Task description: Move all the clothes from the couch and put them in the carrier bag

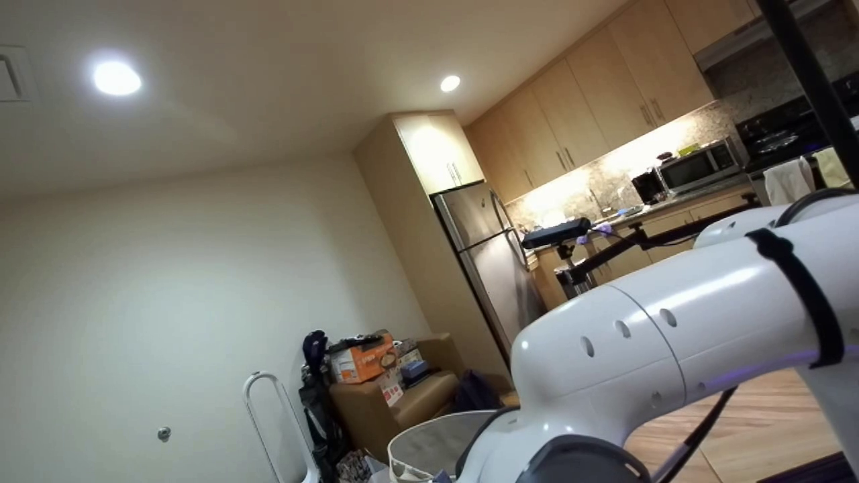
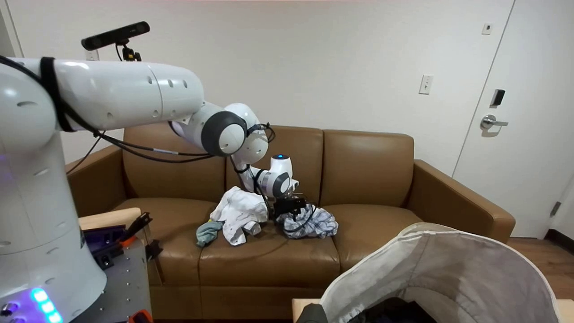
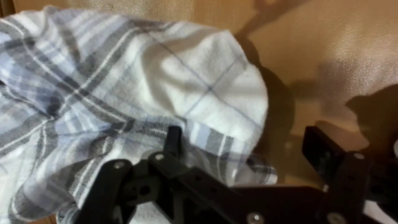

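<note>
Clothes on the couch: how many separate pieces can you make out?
3 that I can tell apart; left to right in an exterior view: small teal cloth, white cloth, and plaid cloth by the gripper. More may be hidden underneath.

Checks on brown
Plaid cloth in grey, pale blue and white; at its nine o'clock, white garment and grey-teal cloth; brown couch; pale grey carrier bag; black gripper.
</note>
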You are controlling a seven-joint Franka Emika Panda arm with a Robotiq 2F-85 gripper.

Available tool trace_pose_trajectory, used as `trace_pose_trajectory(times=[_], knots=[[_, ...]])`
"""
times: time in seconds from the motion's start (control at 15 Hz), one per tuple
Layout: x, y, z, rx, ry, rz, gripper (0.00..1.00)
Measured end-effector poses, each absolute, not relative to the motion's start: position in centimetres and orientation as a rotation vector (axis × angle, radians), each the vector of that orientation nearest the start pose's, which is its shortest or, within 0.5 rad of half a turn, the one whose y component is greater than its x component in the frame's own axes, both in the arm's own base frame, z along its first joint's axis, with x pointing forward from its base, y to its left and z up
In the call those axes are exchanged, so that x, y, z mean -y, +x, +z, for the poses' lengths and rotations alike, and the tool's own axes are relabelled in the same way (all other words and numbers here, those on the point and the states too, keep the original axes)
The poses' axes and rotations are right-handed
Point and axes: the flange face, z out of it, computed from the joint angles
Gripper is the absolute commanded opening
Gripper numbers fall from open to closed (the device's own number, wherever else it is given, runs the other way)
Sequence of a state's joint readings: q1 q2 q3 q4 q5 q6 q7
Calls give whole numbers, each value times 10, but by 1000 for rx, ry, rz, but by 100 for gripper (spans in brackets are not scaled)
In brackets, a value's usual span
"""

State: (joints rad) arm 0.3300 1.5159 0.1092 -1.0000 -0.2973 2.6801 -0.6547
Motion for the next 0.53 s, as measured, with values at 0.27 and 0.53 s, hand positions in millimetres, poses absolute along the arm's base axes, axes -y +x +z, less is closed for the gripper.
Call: trace_pose_trajectory(times=[0.27,0.53], knots=[[-285,655,-87,2003,-2572,-243,68],[-274,650,-97,2114,-2632,-170,41]])
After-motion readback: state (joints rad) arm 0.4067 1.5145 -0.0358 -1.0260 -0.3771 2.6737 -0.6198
